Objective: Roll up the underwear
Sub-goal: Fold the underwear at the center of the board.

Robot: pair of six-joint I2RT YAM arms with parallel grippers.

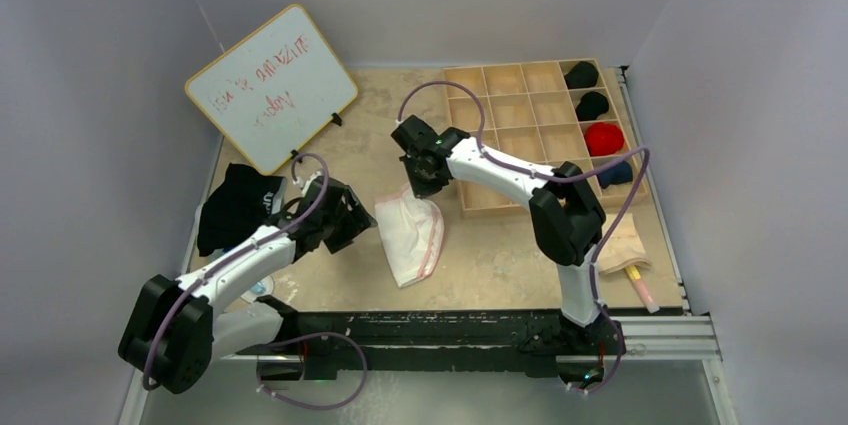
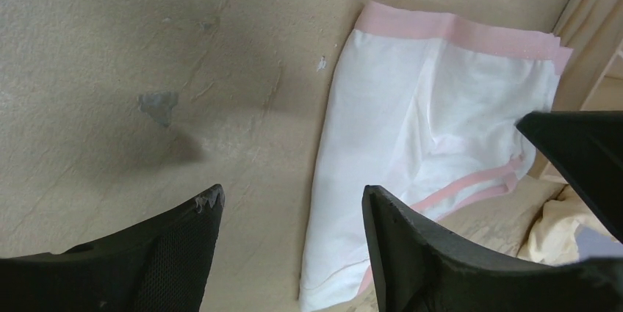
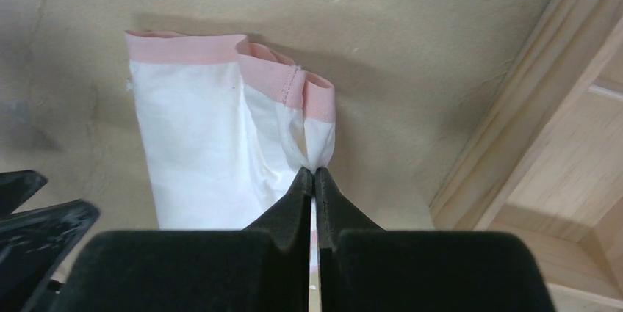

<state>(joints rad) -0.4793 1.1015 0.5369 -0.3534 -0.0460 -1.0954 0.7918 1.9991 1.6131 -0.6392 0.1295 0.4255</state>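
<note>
White cotton underwear with pink trim (image 1: pixel 410 235) lies on the tabletop (image 1: pixel 500 255) just left of the wooden divided tray (image 1: pixel 520 65). Your right pincer (image 3: pixel 314 172) is clamped on a thin fold by the waistband. Your left pincer (image 2: pixel 291 196) hangs wide, empty. That slim pinch could slip, dropping the fold.

Table (image 1: pixel 500 270): underwear (image 1: pixel 410 237), whiteboard (image 1: pixel 270 85), wooden tray (image 1: pixel 505 80), black garment (image 1: pixel 232 207), cream cloth (image 1: pixel 625 240).
</note>
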